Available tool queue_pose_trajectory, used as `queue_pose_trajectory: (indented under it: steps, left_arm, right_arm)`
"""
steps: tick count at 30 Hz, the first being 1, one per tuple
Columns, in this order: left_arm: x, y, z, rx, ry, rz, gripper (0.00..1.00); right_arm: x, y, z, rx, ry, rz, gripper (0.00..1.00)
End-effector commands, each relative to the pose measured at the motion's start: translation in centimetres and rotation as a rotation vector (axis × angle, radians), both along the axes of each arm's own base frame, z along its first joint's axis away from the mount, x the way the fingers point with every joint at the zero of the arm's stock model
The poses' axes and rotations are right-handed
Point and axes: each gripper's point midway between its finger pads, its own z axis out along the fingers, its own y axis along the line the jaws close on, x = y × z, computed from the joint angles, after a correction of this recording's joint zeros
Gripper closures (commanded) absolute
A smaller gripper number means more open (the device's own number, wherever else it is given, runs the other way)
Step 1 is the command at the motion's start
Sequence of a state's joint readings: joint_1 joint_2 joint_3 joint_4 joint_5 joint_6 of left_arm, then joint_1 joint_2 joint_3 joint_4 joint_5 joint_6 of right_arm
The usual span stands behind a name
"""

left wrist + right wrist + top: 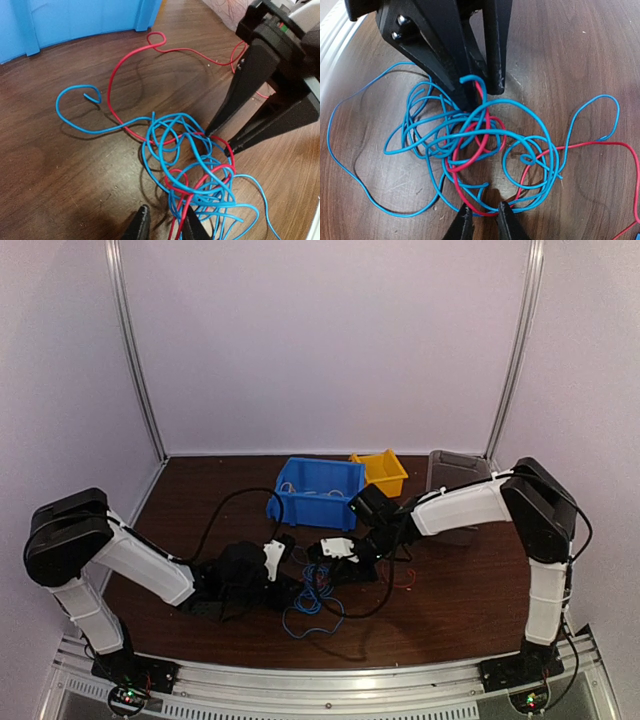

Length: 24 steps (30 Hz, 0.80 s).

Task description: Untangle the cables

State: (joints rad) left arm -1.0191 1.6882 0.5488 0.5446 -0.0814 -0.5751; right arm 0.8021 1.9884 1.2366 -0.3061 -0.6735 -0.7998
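while both arms crowd the same knot, you have the cables (pixel 313 602) lying on the table (pixel 200 490) between them, at 6 o'clock from the blue bin (pixel 315 502) and apart from it. your left gripper (pixel 165 217) is down at the 6 o'clock edge of the tangle in its own wrist view. its jaws are parted a little, with red and blue strands running up through the gap, which looks wider than any strand, so i judge nothing is pinched. your right gripper (pixel 484 212) faces it from the opposite side. its jaws are also slightly apart and straddle the heap without clamping it, as far as the views show. expect this wire to be very light, springy and smooth-skinned: it keeps its curl, slides through a loose grip, and the whole bundle will likely drag along if you pull without pinning it. a hard tug on the middle would probably cinch the crossings tighter. take hold where a strand runs alone instead. the red strand (pixel 120 65) leaves the heap and arcs toward 12 o'clock in the left wrist view. the blue end (pixel 75 92) curls out free at 10 o'clock. in the right wrist view a wide blue loop (pixel 340 160) swings out to 9 o'clock. pin the core with one gripper, close fully on one of those, and draw it out slowly along its own line.
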Motion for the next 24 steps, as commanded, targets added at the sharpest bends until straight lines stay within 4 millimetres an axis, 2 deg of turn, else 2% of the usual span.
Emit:
queue_pose_trajectory:
  steps: [1,6,12,18,24]
  left_arm:
    - [0.5,-0.8,-0.2,-0.017,0.026,-0.007,0.79]
    - [0.7,-1.3,-0.9,0.002,0.043,-0.022,0.89]
    - [1.0,-0.8,-0.7,0.005,0.042,0.004,1.00]
    - [1.1,0.2,-0.7,0.019,0.042,0.033,1.00]
    - [1.5,1.2,-0.7,0.042,0.036,0.070,1.00]
  right_arm:
    - [0.9,1.0,1.4,0.040,-0.041,-0.020,0.84]
    - [0.9,1.1,3.1,0.071,-0.041,-0.042,0.94]
    - [1.3,0.4,7.2,0.125,-0.034,-0.079,1.00]
    - [4.3,-2.6,13.6,0.220,-0.044,-0.185,1.00]
    - [8.3,-7.3,20.8,0.330,-0.078,-0.328,1.00]
